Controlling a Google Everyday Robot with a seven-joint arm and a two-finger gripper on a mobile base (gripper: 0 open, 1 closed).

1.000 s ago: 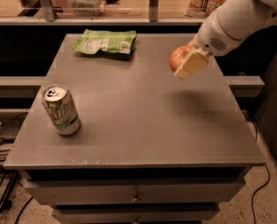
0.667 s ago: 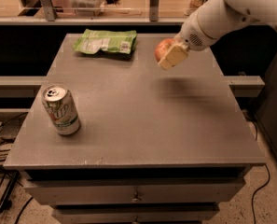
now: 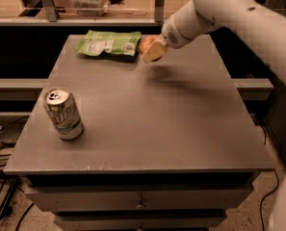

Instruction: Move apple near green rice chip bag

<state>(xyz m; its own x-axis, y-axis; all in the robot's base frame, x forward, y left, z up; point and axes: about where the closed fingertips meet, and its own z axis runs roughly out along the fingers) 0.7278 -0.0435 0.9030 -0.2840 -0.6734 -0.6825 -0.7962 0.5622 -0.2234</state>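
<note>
Nearly done: gripper (image 3: 151, 51) starting to open on apple (image 3: 144, 42), apparently held clear of table (image 3: 181, 129), just beside right edge of green rice chip bag (image 3: 108, 43). Left to do: lower, set down next to bag, release. Soda can (image 3: 63, 113) well apart, front left

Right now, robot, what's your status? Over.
Gripper starting to open on apple, above far side of the table. Apple just beside green rice chip bag, not set down. Soda can front left, out of the way.
</note>
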